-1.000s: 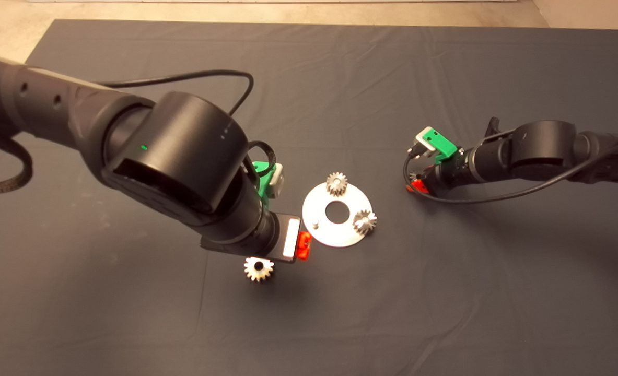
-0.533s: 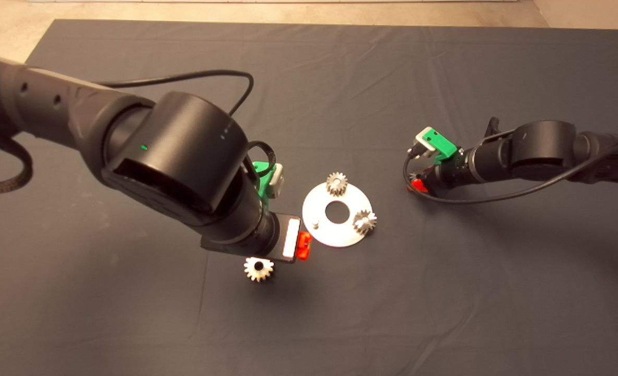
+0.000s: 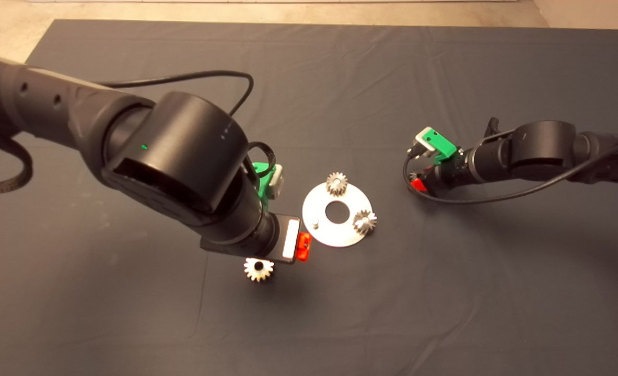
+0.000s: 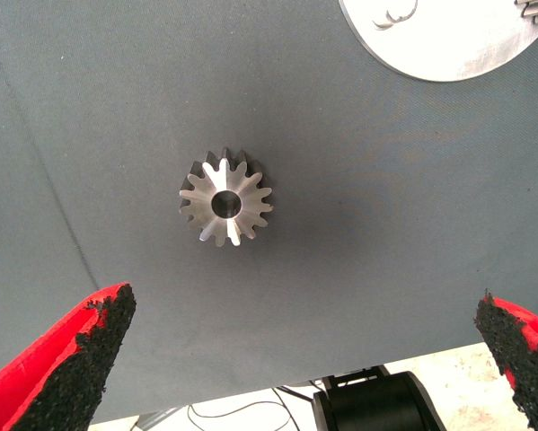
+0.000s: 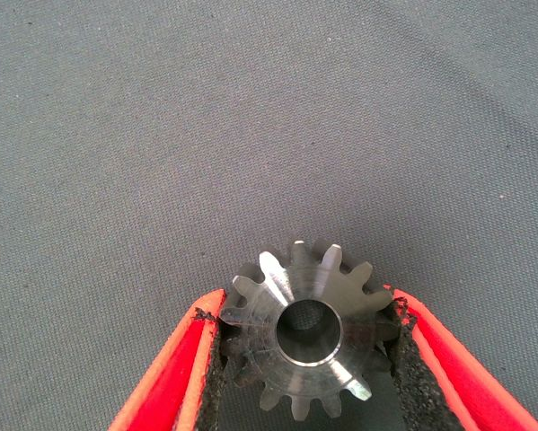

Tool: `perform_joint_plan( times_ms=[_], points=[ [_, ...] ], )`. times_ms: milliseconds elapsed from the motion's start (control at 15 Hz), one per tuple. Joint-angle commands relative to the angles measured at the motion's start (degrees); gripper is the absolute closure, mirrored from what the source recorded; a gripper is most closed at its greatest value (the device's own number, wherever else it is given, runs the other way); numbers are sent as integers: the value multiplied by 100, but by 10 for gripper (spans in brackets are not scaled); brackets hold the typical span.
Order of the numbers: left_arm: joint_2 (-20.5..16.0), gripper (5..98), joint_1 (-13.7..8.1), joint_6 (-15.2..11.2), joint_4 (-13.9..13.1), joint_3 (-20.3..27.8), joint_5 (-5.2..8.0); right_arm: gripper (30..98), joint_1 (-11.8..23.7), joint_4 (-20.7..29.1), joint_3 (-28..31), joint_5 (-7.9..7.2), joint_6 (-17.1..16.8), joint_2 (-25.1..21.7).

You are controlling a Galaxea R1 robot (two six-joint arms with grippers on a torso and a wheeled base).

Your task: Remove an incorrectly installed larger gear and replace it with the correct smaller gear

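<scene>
Silver gear: the larger gear lies flat on the mat, nearest the camera, bore pointing up; judged still to be picked up.
Left gripper: above that gear, fingers spread wide and empty, apparently about to grasp it.
Disc: beside the gripper, bare pin facing up, two small gears seated beyond it.
Right gripper: to the disc's right, low over the mat, pads closed against the smaller gear, its axis pointing toward the wrist camera, ready for the pin.
</scene>
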Motion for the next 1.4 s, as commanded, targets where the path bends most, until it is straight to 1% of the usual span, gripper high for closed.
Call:
perform_joint_plan(
  times_ms=[0, 400, 467, 533, 600, 667, 800, 867, 933, 1000, 1067, 1133, 1200, 1267, 1333],
  points=[
    [-31, 58, -88, -67, -139, 68, 757, 856, 97, -166, 46, 0, -12, -19],
    [35, 58, -79, -73, -144, 68, 757, 869, 105, -162, 73, 3, 9, -15],
    [49, 58, -79, -73, -144, 80, 757, 872, 106, -162, 73, 32, 23, -10],
    [65, 58, -79, -80, -144, 163, 757, 873, 120, -154, 126, 176, 49, -16],
    [90, 58, -70, -157, -144, 224, 757, 884, 172, -154, 236, 193, 32, -42],
    [119, 58, -70, -180, -135, 235, 757, 884, 305, -144, 249, 176, 23, -62],
    [52, 58, -79, -191, -117, 253, 757, 885, 484, -119, 249, 180, -8, -111],
    [57, 58, -79, -178, -117, 253, 757, 885, 546, -112, 249, 209, -28, -181],
    [56, 58, -79, -169, -117, 253, 757, 885, 661, -84, 257, 221, -94, -203],
    [40, 58, -79, -161, -117, 279, 757, 884, 694, -66, 266, 237, -204, -195],
    [34, 58, -79, -152, -123, 335, 757, 885, 723, 89, 295, 314, -342, -194],
    [49, 58, -79, -152, -118, 358, 757, 885, 770, 346, 292, 503, -396, -194],
    [66, 58, -79, -161, -126, 367, 757, 885, 877, 797, 284, 640, -675, -187],
    [84, 58, -79, -161, -126, 367, 757, 885, 970, 1241, 236, 714, -1052, -155],
    [81, 58, -79, -161, -120, 358, 757, 883, 994, 1618, 187, 865, -1369, -133]
  ],
)
